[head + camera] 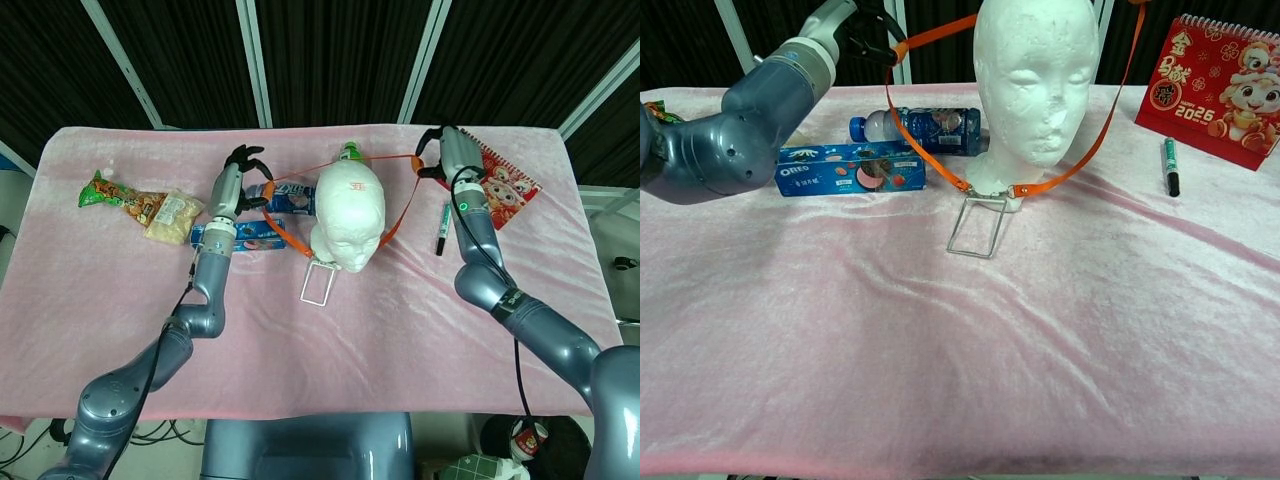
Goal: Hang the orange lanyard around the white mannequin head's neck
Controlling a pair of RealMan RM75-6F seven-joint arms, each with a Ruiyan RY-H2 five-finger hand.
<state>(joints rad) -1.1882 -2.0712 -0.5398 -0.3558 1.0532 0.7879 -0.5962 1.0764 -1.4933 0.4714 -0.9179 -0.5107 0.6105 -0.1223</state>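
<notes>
Holding the orange fabric lanyard [1095, 138] behind the white foam mannequin head [347, 215], left hand [240, 175] and right hand [441, 155] fingers grip its strap.

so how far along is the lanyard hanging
Done: the orange lanyard loops over the mannequin head, its clear badge holder on the cloth in front. In hand: the left hand and right hand hold the strap behind the crown. Left: lower it to the neck, release.

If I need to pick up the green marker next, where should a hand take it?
Grip the green marker mid-barrel, pinching across its width from above with the right hand. It lies flat on the pink cloth, lengthwise away from the robot, close beside the red calendar, so approach from its free left side.
</notes>
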